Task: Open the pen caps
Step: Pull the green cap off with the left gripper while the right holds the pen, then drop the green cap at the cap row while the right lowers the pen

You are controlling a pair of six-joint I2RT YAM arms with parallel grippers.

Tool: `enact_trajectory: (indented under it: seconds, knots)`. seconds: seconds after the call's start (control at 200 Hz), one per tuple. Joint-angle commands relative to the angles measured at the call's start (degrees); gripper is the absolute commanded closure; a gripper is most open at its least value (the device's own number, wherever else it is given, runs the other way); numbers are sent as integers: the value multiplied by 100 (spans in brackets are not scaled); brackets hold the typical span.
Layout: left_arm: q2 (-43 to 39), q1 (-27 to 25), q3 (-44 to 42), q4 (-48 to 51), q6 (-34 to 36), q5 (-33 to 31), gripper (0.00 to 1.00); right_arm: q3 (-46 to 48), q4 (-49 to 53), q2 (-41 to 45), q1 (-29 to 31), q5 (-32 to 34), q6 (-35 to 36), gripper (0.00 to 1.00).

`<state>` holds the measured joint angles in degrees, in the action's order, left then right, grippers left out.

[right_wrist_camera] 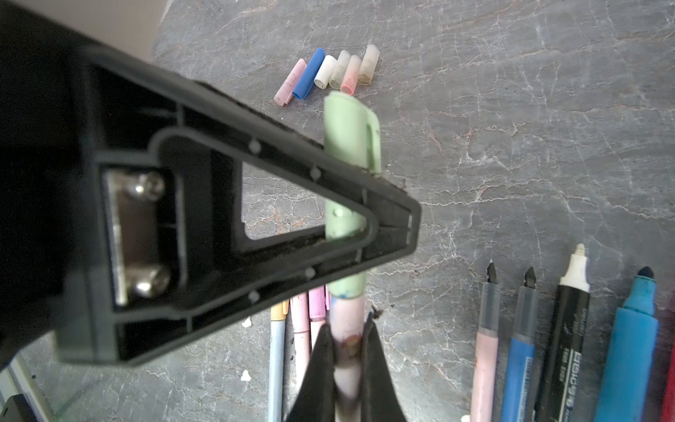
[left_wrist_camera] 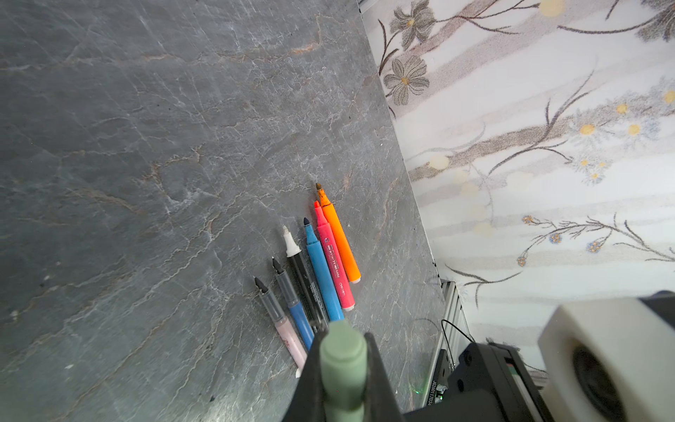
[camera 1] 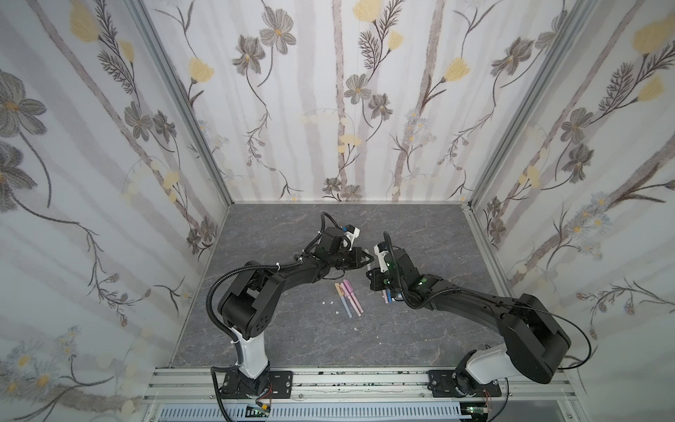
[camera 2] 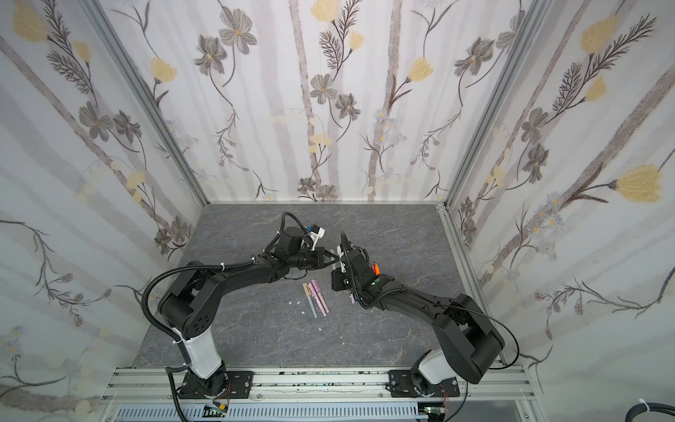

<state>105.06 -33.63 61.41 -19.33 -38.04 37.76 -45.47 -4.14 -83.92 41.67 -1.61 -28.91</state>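
Soft, even light fills the booth: the papered walls (camera 1: 91,164) glow pale, the grey table (camera 1: 292,336) sits dimmer, shadows faint. Both top views bow little at the edges. In the right wrist view the left end effector (right_wrist_camera: 387,223) looms dark and blurred; the left wrist view's white camera housing (left_wrist_camera: 602,358) is blurred too.

**Print on two barrels, little of it legible**

The black marker (right_wrist_camera: 568,339) carries white block lettering along its barrel, too blurred to spell out. The pink-red highlighter (left_wrist_camera: 333,261), with the blue marker (left_wrist_camera: 321,270) between it and the black marker, bears white print. Only a small "deli" near its tail seems readable.
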Motion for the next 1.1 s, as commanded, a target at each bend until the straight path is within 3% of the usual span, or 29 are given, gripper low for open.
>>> enact_trajectory:
  seconds: [0.0,0.44,0.804,1.094]
  knots:
    - [45,188,186,-61,68,-57,100,85,-63,73,4,-82,4,100]
    - [632,1115,2030,1070,626,-259,100,780,-113,339,271,-193,-236,100]
    - [56,2139,1394,1844,1278,-757,100,278,758,-314,219,717,-162,100]
    - [-117,2551,869,1942,1448,-963,100,-402,1239,-1062,116,1133,-20,100]
